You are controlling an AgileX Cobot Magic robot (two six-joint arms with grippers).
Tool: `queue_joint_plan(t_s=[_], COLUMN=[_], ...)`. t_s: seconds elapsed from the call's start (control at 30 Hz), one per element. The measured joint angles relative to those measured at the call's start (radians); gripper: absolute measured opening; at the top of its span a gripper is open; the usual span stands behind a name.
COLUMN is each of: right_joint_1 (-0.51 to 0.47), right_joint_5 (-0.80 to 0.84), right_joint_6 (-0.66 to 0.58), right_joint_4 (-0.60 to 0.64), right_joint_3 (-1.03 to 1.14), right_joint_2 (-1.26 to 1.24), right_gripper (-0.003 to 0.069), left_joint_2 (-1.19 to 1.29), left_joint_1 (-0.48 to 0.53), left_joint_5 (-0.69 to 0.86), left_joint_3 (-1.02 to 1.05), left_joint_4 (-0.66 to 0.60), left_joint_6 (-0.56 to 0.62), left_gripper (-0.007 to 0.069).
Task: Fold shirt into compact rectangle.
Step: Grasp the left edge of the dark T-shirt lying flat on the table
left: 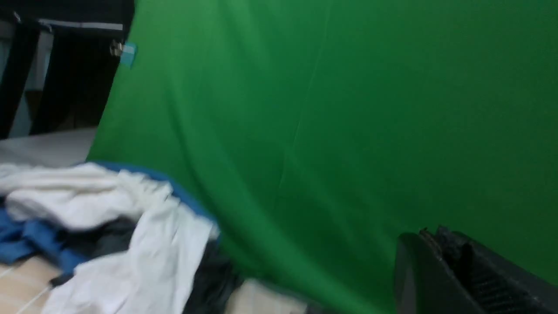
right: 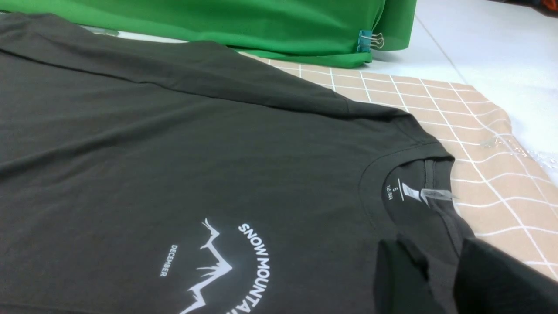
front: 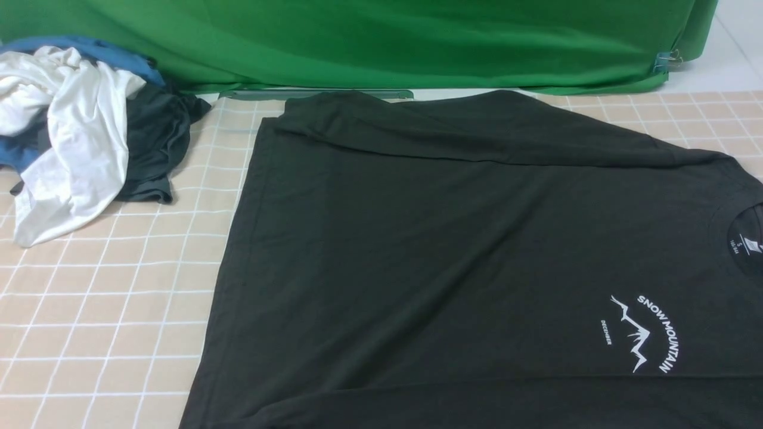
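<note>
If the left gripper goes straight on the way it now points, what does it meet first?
Probably the green backdrop: the left gripper points at it with nothing between. The pile of clothes lies off to one side. The view is blurred, so depth is unclear.

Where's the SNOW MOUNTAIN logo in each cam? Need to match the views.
Front view: logo at lower right, on the shirt, nearer the robot than the collar.
Left wrist view: not in it; only the clothes pile and green backdrop.
Right wrist view: logo on the chest, beside the collar.
Shared landmark: the green backdrop, in all three.
</note>
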Motion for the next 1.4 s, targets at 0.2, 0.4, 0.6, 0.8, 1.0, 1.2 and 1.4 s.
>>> queue_joint_plan(t_s=[0.2,0.4,0.6,0.8,1.0,1.2,1.4], right_joint_1=[0.0,0.0,0.0,0.0,0.027,0.194,0.436], right_joint_5=[-0.044,-0.168,-0.39,-0.423,-0.417,-0.043,0.379], right_joint_6=[0.0,0.189,0.588,0.663,0.755,0.543,0.358], right_joint_4=[0.0,0.08,0.151,0.158,0.159,0.153,0.15], right_joint_3=[0.0,0.0,0.0,0.0,-0.049,-0.364,-0.678], right_joint_2=[0.0,0.0,0.0,0.0,0.001,0.117,0.445], right_gripper=[0.0238,0.0238,0.0238,0.0238,0.0188,0.004,0.0036], left_joint_2=[0.0,0.001,0.211,0.541,0.764,0.796,0.84], left_joint_1=[0.0,0.0,0.0,0.0,0.0,0.0,-0.002], left_joint_5=[-0.26,-0.221,0.577,1.241,1.444,1.378,1.371], left_joint_3=[0.0,-0.137,-0.591,-0.891,-0.835,-0.642,-0.558], left_joint_4=[-0.014,0.009,0.06,-0.126,-0.085,-0.06,0.027], left_joint_6=[-0.217,-0.366,-0.28,0.133,0.255,0.268,0.268], left_gripper=[0.0022,0.0022,0.0022,0.0022,0.0022,0.0015,0.0015])
